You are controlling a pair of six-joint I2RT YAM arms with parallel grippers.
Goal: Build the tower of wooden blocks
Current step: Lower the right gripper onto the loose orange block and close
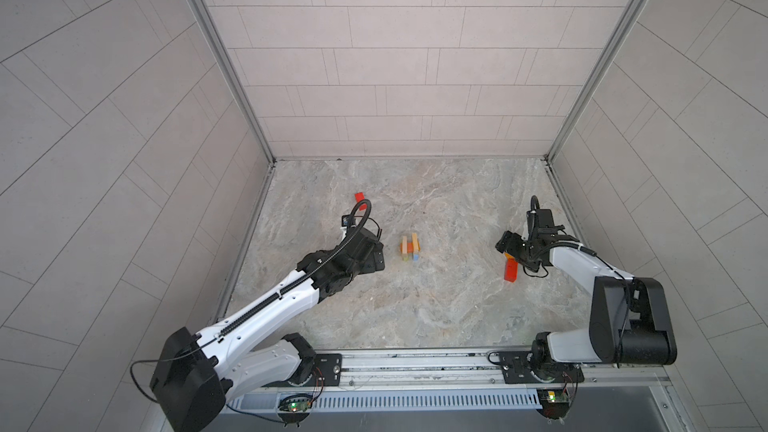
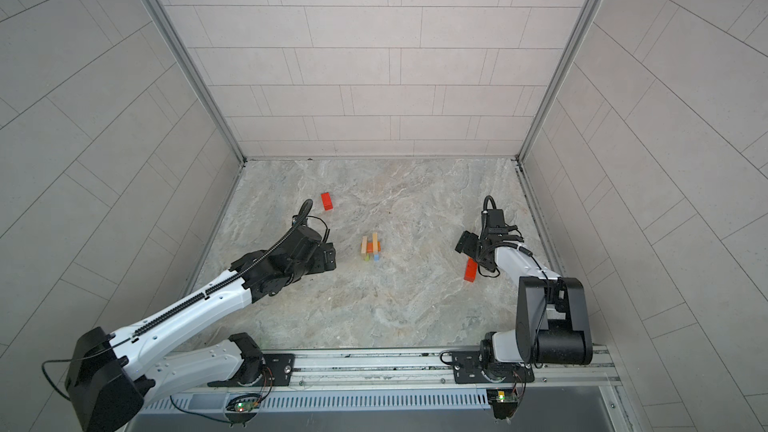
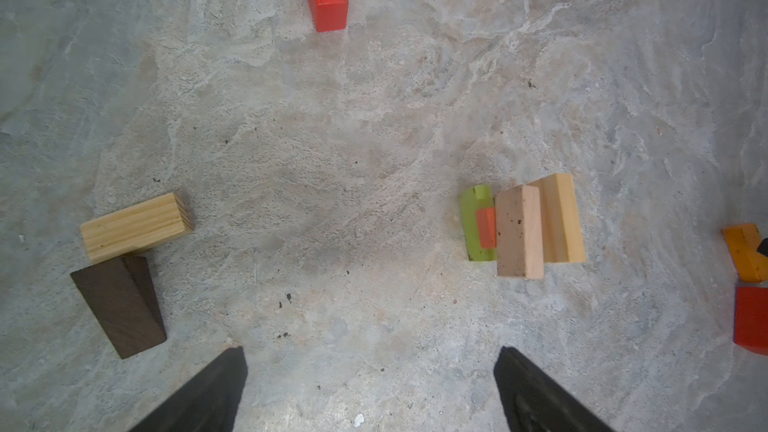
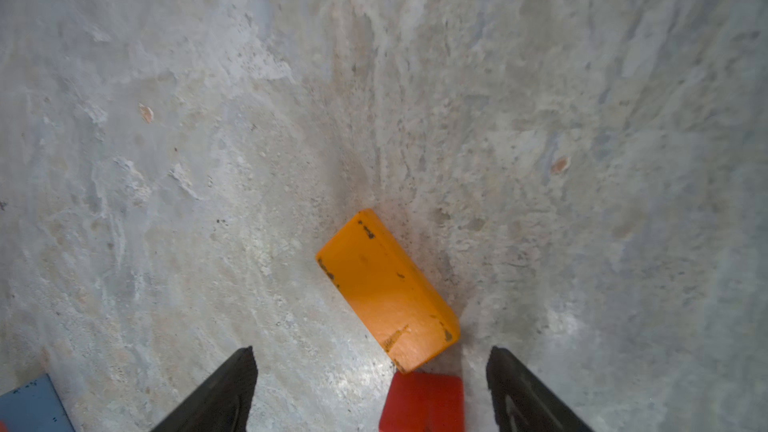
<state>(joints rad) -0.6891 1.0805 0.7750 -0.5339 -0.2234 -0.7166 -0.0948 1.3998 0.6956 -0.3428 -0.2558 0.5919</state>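
Note:
The tower (image 1: 409,247) (image 2: 371,247) stands mid-floor: lime green (image 3: 471,226) and light blue bars lowest, a red-orange layer (image 3: 486,228) above, two tan blocks (image 3: 519,232) on top. My left gripper (image 3: 370,367) hovers open just left of it, with bare floor between its fingers. A loose tan block (image 3: 135,226) and a dark brown block (image 3: 120,305) lie touching each other beside it. My right gripper (image 4: 372,361) is open at the right, above an orange block (image 4: 388,288) and a red block (image 4: 424,403) (image 1: 510,270). That red block lies between the fingers, ungripped.
Another red block (image 1: 359,196) (image 2: 327,201) lies at the back left, beyond the left arm. A light blue corner (image 4: 31,405) shows at the edge of the right wrist view. Tiled walls enclose the marble floor (image 1: 436,305); the arms' rail (image 1: 415,361) runs along the front.

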